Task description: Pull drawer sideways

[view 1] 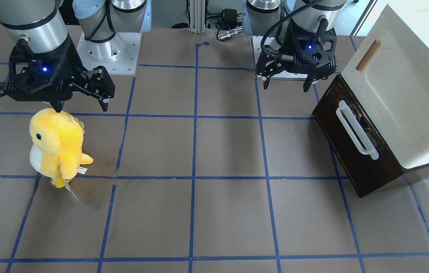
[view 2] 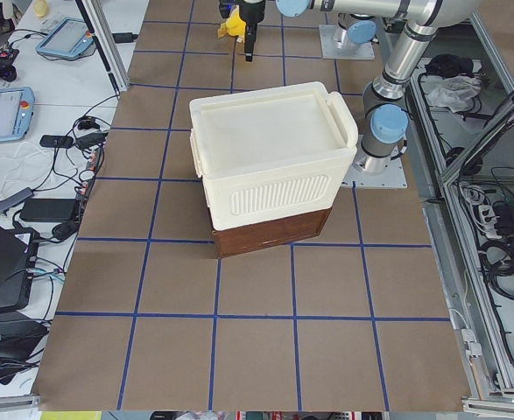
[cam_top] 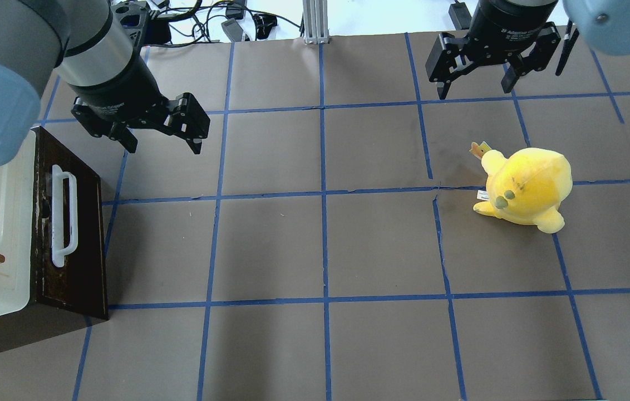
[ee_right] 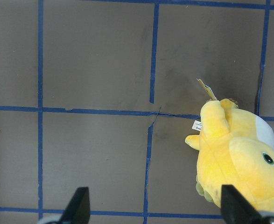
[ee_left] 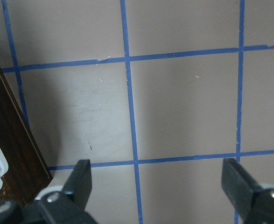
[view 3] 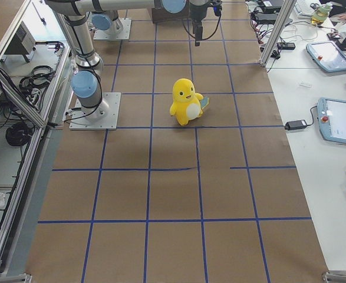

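The drawer (view 1: 354, 159) has a dark brown front and a long white bar handle (view 1: 356, 131). It sits pushed in under a cream cabinet (view 1: 400, 87) at the table's left end. The overhead view shows the drawer (cam_top: 84, 267) and its handle (cam_top: 63, 217); the left wrist view shows its corner (ee_left: 10, 135). My left gripper (cam_top: 163, 146) is open and empty, hanging above the table just beyond the drawer's far corner, not touching it; it also shows in the front view (view 1: 286, 88) and the left wrist view (ee_left: 159, 186). My right gripper (cam_top: 473, 89) is open and empty.
A yellow plush toy (cam_top: 526, 186) stands on the right half of the table, just in front of my right gripper (view 1: 82, 108); it also shows in the right wrist view (ee_right: 239, 158). The cabinet door carries a small brown wooden handle (view 1: 368, 55). Blue tape lines grid the brown table.
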`<action>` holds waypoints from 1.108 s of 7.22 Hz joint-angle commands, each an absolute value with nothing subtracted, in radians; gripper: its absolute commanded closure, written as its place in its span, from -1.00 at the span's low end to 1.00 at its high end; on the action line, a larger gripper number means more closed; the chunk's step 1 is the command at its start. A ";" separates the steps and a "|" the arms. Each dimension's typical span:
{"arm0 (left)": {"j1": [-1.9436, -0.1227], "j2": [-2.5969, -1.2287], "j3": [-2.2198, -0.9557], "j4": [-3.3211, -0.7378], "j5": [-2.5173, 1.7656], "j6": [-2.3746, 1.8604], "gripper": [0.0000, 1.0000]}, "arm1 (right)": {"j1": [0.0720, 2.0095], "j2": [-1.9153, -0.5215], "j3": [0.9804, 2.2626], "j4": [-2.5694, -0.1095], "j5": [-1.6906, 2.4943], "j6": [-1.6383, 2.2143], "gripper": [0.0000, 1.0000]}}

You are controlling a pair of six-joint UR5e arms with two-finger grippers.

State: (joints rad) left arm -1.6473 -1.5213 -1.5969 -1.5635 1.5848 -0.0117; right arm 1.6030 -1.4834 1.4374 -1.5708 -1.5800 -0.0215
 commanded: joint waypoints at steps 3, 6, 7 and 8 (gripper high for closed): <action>-1.649 -1.514 -1.614 -1.565 1.592 -0.015 -1.00 | 1.603 -1.483 1.437 -1.571 -1.580 -0.021 -1.00; -1.649 -1.557 -1.620 -1.551 1.589 -0.061 -1.00 | 1.603 -1.483 1.437 -1.571 -1.582 -0.021 -1.00; -1.652 -1.583 -1.627 -1.548 1.588 -0.198 -1.00 | 1.603 -1.483 1.437 -1.571 -1.580 -0.021 -1.00; -1.652 -1.612 -1.658 -1.545 1.592 -0.262 -1.00 | 1.603 -1.483 1.437 -1.571 -1.580 -0.021 -1.00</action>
